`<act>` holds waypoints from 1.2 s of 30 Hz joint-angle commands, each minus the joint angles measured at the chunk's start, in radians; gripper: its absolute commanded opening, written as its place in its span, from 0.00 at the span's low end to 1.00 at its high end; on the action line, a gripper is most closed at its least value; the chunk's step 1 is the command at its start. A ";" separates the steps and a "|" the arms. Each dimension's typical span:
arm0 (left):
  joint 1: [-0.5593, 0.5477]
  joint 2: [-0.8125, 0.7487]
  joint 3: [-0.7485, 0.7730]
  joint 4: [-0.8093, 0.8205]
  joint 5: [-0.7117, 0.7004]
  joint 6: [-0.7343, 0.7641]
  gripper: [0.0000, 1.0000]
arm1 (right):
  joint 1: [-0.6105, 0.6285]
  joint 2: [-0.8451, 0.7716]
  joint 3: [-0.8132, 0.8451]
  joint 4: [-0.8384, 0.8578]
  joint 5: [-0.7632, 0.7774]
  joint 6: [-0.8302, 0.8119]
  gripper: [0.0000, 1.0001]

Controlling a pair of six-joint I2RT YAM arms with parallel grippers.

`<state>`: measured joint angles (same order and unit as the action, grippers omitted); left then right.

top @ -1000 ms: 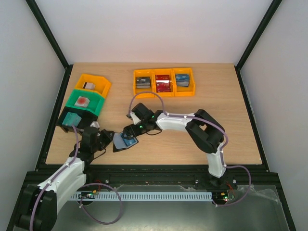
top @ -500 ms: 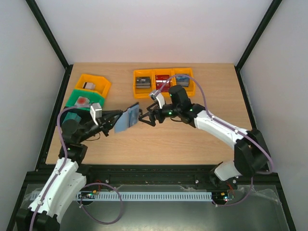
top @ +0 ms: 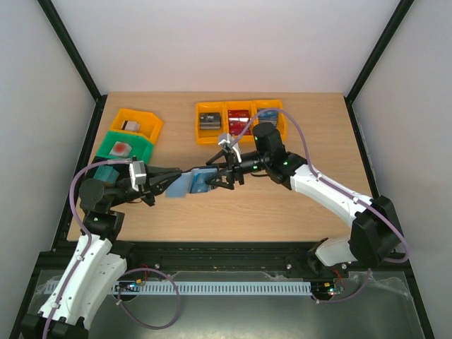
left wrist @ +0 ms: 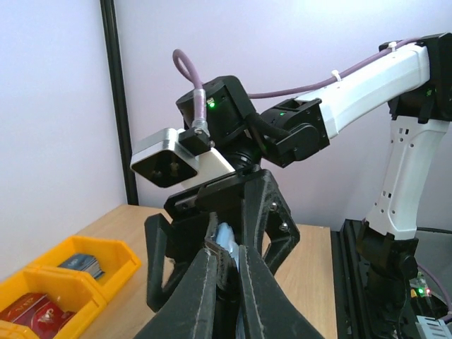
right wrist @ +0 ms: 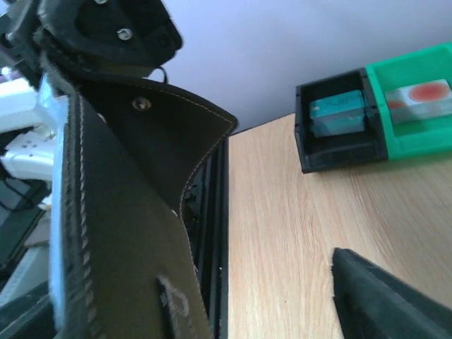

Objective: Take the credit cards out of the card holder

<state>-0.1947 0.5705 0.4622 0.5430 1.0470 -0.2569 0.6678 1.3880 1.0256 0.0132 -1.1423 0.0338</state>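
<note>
Left gripper is clamping the card holder at its 9 o'clock edge, holding it above the table. Right gripper, jaws spread, is straddling the 3 o'clock edge. Credit cards are showing bluish inside; extraction likely pending.

overhead; wrist views closely share, seemingly, card holder
</note>
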 commanded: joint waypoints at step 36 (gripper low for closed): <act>-0.030 -0.110 -0.138 -0.196 -0.481 -0.170 0.34 | 0.245 0.246 0.417 -0.395 0.764 0.039 0.02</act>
<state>-0.2028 0.4213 0.3607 0.3679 0.6170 -0.3904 0.9051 1.6535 1.4235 -0.3721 -0.2577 0.1211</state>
